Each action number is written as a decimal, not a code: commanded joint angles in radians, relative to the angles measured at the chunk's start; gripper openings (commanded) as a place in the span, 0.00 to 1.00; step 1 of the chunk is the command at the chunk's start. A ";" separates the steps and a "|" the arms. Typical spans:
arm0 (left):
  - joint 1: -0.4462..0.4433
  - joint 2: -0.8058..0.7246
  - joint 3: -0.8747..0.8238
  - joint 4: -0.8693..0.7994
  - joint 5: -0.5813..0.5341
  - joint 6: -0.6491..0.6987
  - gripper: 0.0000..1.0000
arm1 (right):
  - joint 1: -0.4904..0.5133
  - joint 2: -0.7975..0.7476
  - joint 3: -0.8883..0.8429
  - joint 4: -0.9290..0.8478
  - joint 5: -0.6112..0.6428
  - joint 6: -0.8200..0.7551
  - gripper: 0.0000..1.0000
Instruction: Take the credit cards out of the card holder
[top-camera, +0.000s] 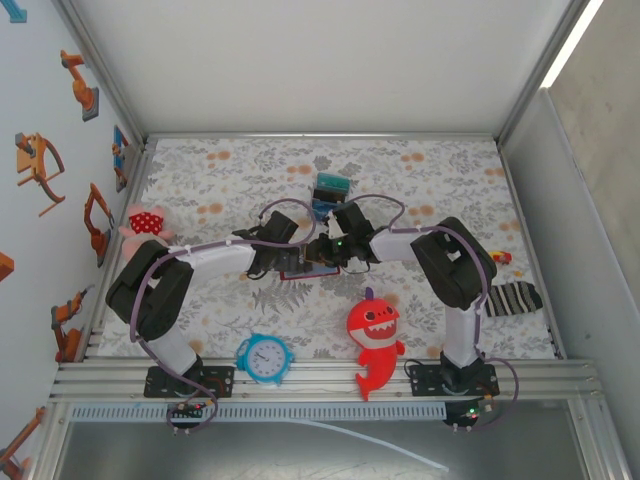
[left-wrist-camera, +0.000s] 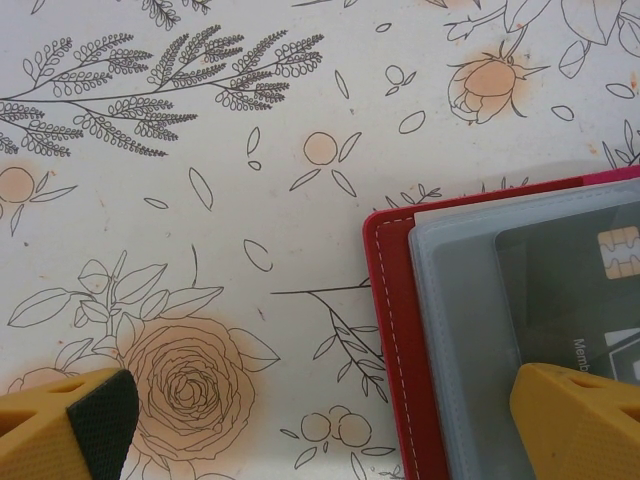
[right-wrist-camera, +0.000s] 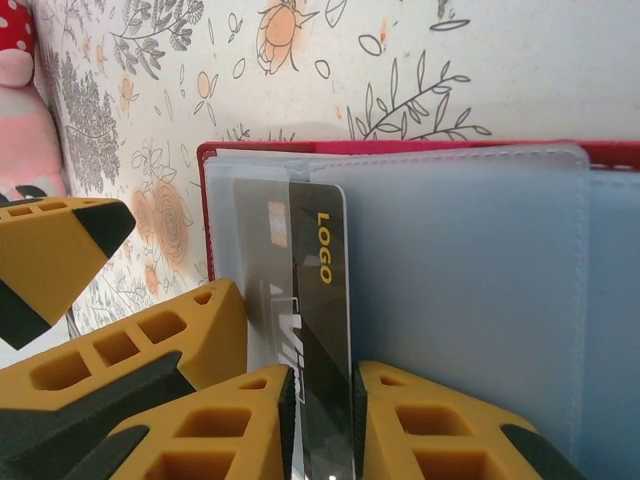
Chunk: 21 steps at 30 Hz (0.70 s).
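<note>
The dark red card holder (right-wrist-camera: 400, 152) lies open on the flowered table, its pale blue-grey sleeves (right-wrist-camera: 460, 290) facing up. My right gripper (right-wrist-camera: 320, 420) is partly open around a dark credit card (right-wrist-camera: 322, 290) marked LOGO, which sticks partly out of a sleeve. In the left wrist view the same dark card (left-wrist-camera: 575, 290) sits behind clear plastic beside the holder's red edge (left-wrist-camera: 388, 320). My left gripper (left-wrist-camera: 320, 430) is open, with one finger (left-wrist-camera: 575, 425) resting on the holder and the other (left-wrist-camera: 70, 425) over bare table. Both grippers meet over the holder (top-camera: 300, 270). A teal card (top-camera: 330, 184) and a blue card (top-camera: 321, 208) lie on the table behind.
A red shark toy (top-camera: 375, 335) and a blue alarm clock (top-camera: 265, 357) sit near the front edge. A pink plush (top-camera: 145, 224) is at the left wall and a striped sock (top-camera: 510, 297) is at the right. The far half of the table has free room.
</note>
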 joint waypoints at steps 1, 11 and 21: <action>-0.008 0.030 -0.030 -0.063 -0.013 0.003 0.97 | 0.002 0.009 -0.030 0.031 -0.014 0.014 0.19; -0.008 0.035 -0.029 -0.064 -0.011 0.002 0.97 | -0.003 0.010 -0.033 0.093 -0.050 0.018 0.18; -0.010 0.033 -0.027 -0.063 -0.011 0.002 0.97 | -0.004 0.027 -0.030 0.116 -0.059 0.022 0.14</action>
